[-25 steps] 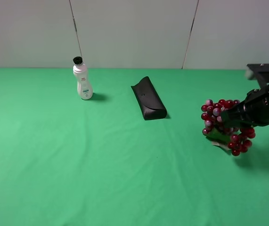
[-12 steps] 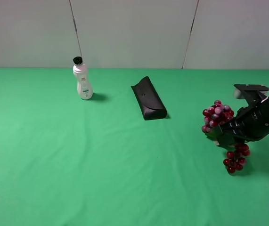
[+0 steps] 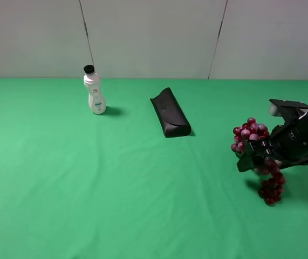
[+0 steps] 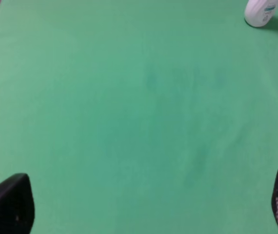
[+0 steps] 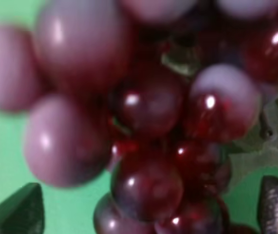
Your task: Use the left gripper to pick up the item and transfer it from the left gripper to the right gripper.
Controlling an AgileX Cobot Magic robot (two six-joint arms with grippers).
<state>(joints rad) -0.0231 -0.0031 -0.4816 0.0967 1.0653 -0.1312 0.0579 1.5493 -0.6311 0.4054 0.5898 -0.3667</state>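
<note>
The grapes (image 3: 256,145) are at the right side of the green worktop (image 3: 116,194), just being released by the right gripper (image 3: 259,157). The bunch lies in two clumps: a rounded upper clump of red and pale purple grapes sits just above and in front of the gripper, and a smaller dark red clump lies below it, on the worktop with its shadow beside it. The right arm (image 3: 302,137) comes in low from the right edge, tilted down toward the bunch.

In the right wrist view the grapes (image 5: 143,126) fill nearly the whole picture, blurred from closeness, with a bit of grey-green leaf (image 5: 270,131) at one side. The two fingertips (image 5: 17,214) show at opposite corners with the bunch between them, so the jaws stand fairly wide and are letting go of the grapes.

The left gripper (image 4: 148,207) does not appear in the high view. Its wrist view shows only bare green cloth between two dark fingertips (image 4: 9,204) set far apart at the picture's corners: the jaws are spread and carry nothing. The base of the bottle (image 4: 261,12) shows at the far corner of that view.

The white bottle (image 3: 94,91) with its black cap stands upright toward the back left of the worktop. The black case (image 3: 170,113) lies flat near the back middle, angled, well apart from both the bottle and the grapes.
</note>
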